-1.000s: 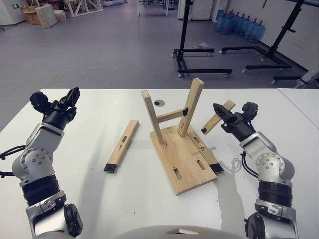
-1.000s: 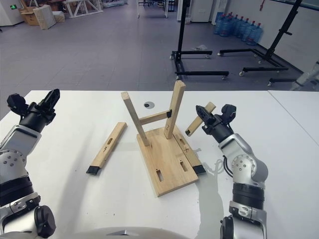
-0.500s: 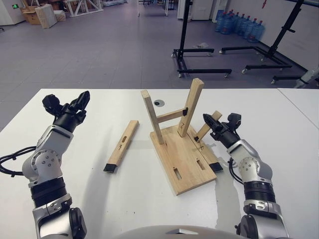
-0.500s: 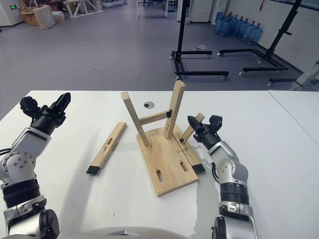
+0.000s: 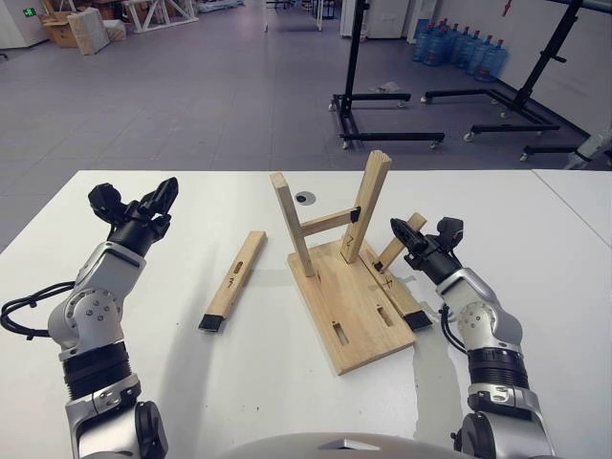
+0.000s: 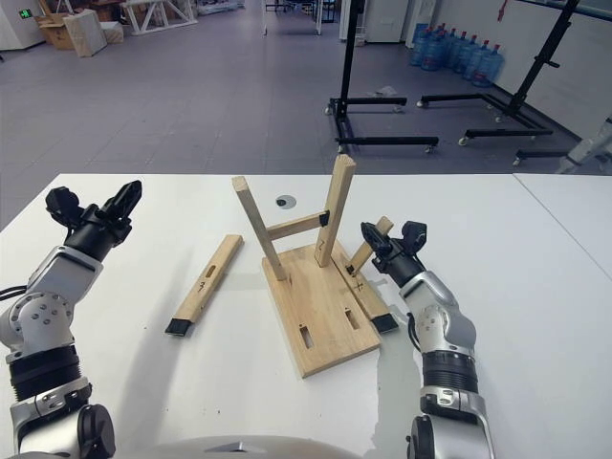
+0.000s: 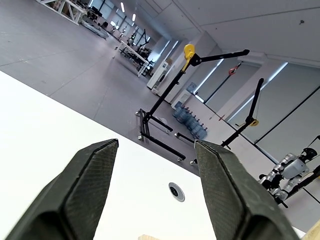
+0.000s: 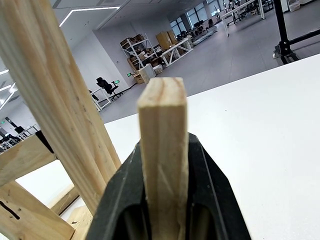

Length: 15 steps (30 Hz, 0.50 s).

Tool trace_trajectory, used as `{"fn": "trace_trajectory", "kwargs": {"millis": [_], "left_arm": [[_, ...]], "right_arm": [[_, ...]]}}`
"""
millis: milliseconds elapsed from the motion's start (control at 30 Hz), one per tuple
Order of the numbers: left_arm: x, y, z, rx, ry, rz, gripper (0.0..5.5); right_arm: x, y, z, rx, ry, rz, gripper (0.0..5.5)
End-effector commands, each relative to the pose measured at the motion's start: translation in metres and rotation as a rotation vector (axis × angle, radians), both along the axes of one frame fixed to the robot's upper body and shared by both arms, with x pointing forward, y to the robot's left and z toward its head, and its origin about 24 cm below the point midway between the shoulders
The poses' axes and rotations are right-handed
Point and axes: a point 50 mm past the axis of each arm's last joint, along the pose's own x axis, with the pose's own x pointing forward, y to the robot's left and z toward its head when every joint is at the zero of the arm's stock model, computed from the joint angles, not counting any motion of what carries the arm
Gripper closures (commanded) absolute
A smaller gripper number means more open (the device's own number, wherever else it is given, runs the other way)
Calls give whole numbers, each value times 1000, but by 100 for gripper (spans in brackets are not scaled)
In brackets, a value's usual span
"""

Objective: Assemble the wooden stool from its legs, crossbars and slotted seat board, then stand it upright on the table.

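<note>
The slotted seat board lies flat on the white table. Two legs stand tilted in it, joined by a crossbar. A third leg with a black foot lies along the board's right edge. A loose leg lies on the table left of the board. My right gripper is shut on a short wooden piece, held slanted right beside the right-hand standing leg. My left gripper hovers open at the far left, its fingers spread with nothing between.
A round hole sits in the table behind the stool parts. A second white table adjoins on the right. Black wheeled stands are on the floor beyond the far edge. Bare tabletop lies in front of the board.
My right gripper has carried the short piece left and down, to the leg lying along the board's right edge. My left gripper has shifted inward toward the middle. Over the last half second almost nothing moved.
</note>
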Motion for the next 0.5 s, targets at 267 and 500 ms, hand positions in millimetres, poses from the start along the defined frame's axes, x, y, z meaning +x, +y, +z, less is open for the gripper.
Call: {"fn": "trace_trajectory", "kwargs": {"millis": [267,500], "left_arm": [[0,-4,-1,46,-1,-22,272],[1,-5,-1,59,-3,-28,272]], "right_arm": [[-10,5,-12,-159,6,50,511],[-33,9,-37,-303,3,68,511]]}}
